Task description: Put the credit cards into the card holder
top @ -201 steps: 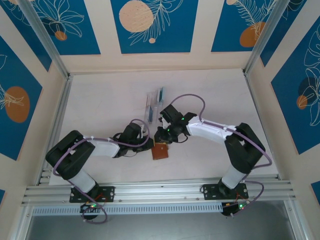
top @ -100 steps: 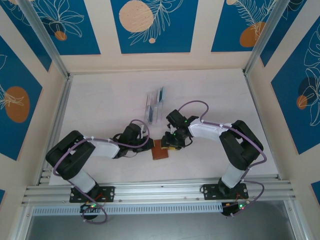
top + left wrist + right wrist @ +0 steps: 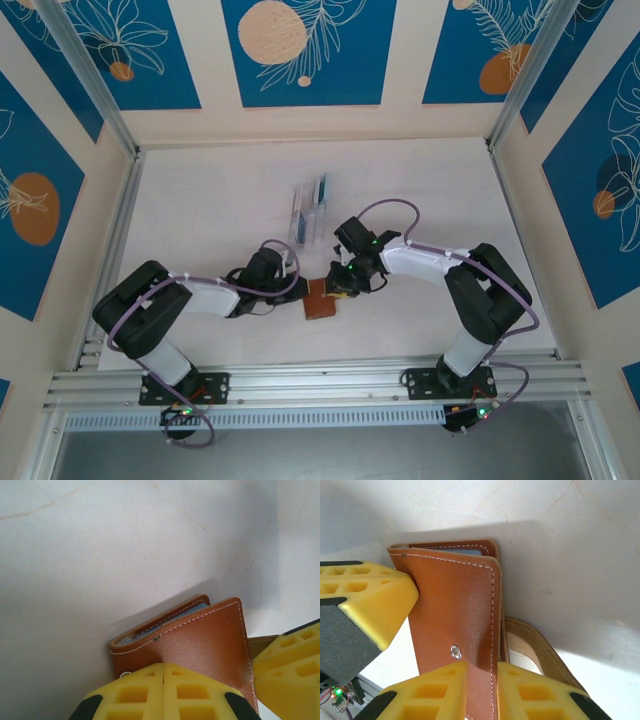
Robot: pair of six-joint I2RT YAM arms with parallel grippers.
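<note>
Both pincers are at the brown leather bifold card holder (image 3: 321,302), which sits folded on the pale surface (image 3: 200,200) between my two arms.

My left pincer (image 3: 163,680) has its yellow fingers pressed together against the holder's cover. Their tips hide that edge, so I cannot tell whether any leather is caught between them. My right pincer (image 3: 482,682) is still slightly open around the cover's edge beside the bare snap stud (image 3: 455,652), one finger on either side, and the strap tab (image 3: 540,650) lies loose alongside. Only a sliver of the pale blue-grey inner pocket (image 3: 470,551) peeps out, so I cannot see whether a card is inside. Thin blue and teal credit cards (image 3: 321,190) stand in a clear plastic slotted rack (image 3: 300,215) further back, too small to count.
</note>
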